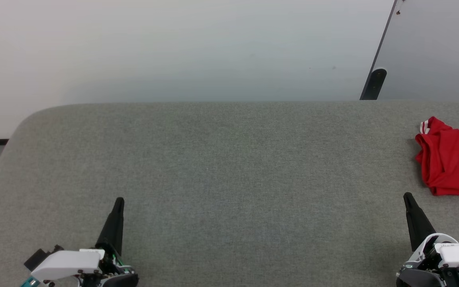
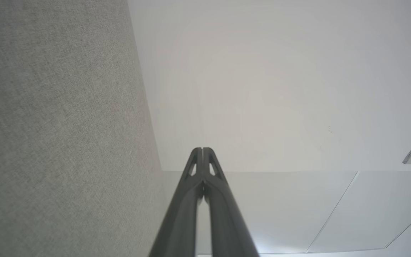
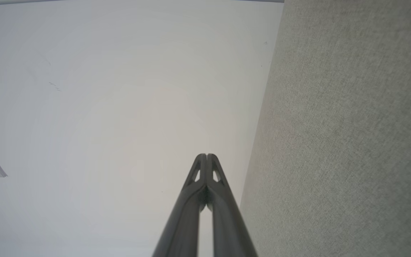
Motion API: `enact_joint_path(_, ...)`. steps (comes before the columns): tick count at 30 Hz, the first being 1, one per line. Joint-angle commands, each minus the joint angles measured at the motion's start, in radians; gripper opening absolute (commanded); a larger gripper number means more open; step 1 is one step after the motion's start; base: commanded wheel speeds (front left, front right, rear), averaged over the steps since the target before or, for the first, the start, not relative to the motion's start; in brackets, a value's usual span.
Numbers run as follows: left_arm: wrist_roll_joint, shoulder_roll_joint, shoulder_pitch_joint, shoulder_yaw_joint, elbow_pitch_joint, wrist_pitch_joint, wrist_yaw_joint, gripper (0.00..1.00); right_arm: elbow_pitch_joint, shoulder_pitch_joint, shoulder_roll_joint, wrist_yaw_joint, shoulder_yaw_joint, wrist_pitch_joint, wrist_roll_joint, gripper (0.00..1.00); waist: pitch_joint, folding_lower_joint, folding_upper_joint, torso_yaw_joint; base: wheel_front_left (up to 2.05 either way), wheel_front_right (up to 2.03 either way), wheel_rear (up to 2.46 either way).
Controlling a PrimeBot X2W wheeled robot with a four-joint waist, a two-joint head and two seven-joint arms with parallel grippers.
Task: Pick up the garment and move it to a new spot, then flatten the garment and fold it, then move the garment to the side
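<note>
Head view: we see folded red fabric garment [image 1: 450, 163] with red-white striped trim at right edge of grey felt-topped table [image 1: 229, 167]. Our left gripper [image 1: 119, 200] and right gripper [image 1: 407, 196]: fingers pressed together, empty; right gripper near garment, not touching.

Red garment [image 1: 452, 161] cut off by the head view's right edge, inner folds hidden, grey table [image 1: 229, 159] running off left, right and bottom edges, left gripper [image 1: 119, 200] and right gripper [image 1: 407, 196] bodies clipped at the bottom, dark post [image 1: 374, 84] with its foot hidden behind the table.
</note>
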Motion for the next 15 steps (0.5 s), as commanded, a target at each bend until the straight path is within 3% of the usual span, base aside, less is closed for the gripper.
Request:
enact_joint_path(1,-0.003,0.0,-0.007,0.001,-0.002,0.003,-0.001,0.0,-0.002,-0.003,0.002,-0.001,0.0,0.002,0.004,0.0,0.0,0.0,0.0,0.0,0.0,0.0,0.0)
enact_joint_path(15,-0.004,0.0,-0.007,0.002,-0.002,0.003,-0.001,0.0,-0.002,-0.003,0.002,-0.001,0.0,0.002,0.004,0.0,0.0,0.0,0.0,0.0,0.0,0.0,0.0)
